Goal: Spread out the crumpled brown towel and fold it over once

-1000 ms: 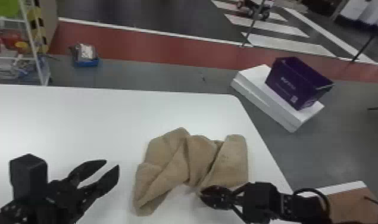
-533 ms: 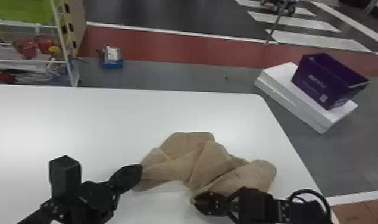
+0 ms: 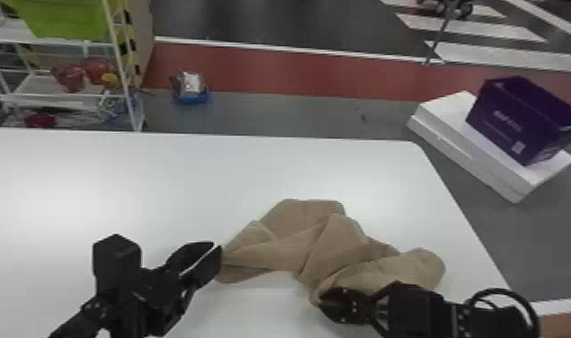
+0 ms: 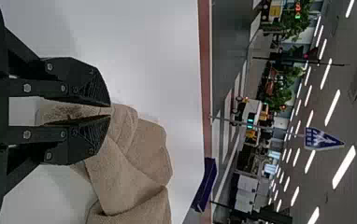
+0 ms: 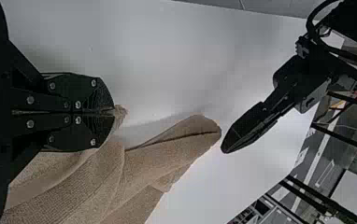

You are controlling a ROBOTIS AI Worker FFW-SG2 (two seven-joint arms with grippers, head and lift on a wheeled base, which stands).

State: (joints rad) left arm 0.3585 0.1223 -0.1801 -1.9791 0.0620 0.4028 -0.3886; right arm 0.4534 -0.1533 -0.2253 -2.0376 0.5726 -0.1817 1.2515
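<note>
In the head view, the crumpled brown towel (image 3: 333,247) lies in thick folds near the table's front right. My left gripper (image 3: 217,251) is at the towel's left end, its fingers parted by a narrow gap. Through that gap in the left wrist view, between the tips of the left gripper (image 4: 110,111), some towel (image 4: 139,158) is visible. At the towel's front edge, my right gripper (image 3: 323,302) is shut on it. A small bit of cloth pokes out past the tips of the right gripper (image 5: 113,112), with the remaining towel (image 5: 167,149) hanging in folds alongside.
The white table (image 3: 118,180) stretches away to the left, behind and beyond the towel. Past its right edge, a purple bin (image 3: 518,121) sits on white boxes (image 3: 473,148) on the floor. A wire shelf (image 3: 64,101) stands behind the table at the left.
The head view has shifted, so the scene sits farther right. My left gripper went from wide apart to closed at the towel's left end, then parted slightly. The towel's folds have changed shape; the right gripper still holds.
</note>
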